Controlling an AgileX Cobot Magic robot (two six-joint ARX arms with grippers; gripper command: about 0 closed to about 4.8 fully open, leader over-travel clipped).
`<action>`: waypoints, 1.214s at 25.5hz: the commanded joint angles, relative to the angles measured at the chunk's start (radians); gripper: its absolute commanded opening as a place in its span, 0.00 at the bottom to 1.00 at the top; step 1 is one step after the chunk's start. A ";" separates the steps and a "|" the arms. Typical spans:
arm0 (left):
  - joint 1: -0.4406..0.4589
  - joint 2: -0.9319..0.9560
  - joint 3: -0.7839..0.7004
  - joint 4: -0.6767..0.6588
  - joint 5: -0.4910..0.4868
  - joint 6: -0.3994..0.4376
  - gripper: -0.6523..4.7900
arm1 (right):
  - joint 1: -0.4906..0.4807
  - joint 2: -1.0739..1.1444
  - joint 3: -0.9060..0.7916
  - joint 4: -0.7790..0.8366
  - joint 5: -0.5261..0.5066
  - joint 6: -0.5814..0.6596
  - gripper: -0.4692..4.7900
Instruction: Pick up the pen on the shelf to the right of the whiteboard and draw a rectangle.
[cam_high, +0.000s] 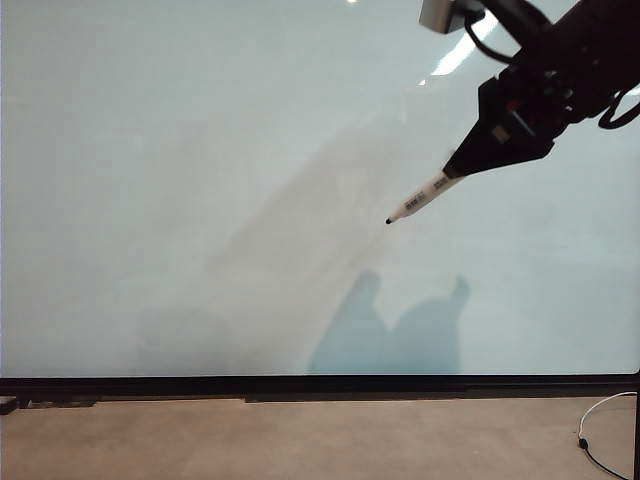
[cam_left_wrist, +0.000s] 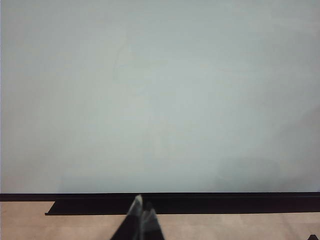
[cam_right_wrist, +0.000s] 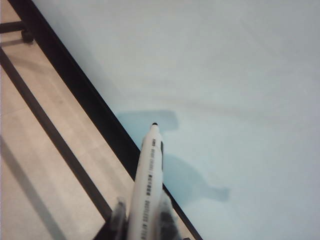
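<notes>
Nearest our outside camera is the strip of bare floor (cam_high: 300, 440) under the whiteboard (cam_high: 200, 180), whose black bottom edge runs the full width. Going left to right, the left gripper (cam_left_wrist: 142, 212) shows only in its own wrist view, low by that black edge with its fingertips pressed together and nothing between them. Across the middle the board is blank; we see no rectangle on it yet. On the right, our right gripper (cam_high: 458, 168) is clenched on the pen (cam_high: 420, 200), which sticks out of the jaws. The pen's long axis slants down and to the left, black tip leading, and in the right wrist view the pen (cam_right_wrist: 148, 180) aims at the board just above its black edge. We cannot tell whether the tip touches the surface; we judge it near, and this arm is plainly the nearer one for drawing
</notes>
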 joint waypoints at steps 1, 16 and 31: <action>0.000 0.000 0.003 0.006 0.000 0.005 0.11 | 0.002 0.032 0.026 0.015 -0.023 -0.011 0.08; 0.000 0.000 0.003 0.006 0.000 0.005 0.11 | 0.002 0.195 0.100 0.105 -0.064 -0.028 0.08; 0.000 0.000 0.003 0.006 0.000 0.005 0.11 | -0.012 0.284 0.140 0.174 -0.050 -0.032 0.08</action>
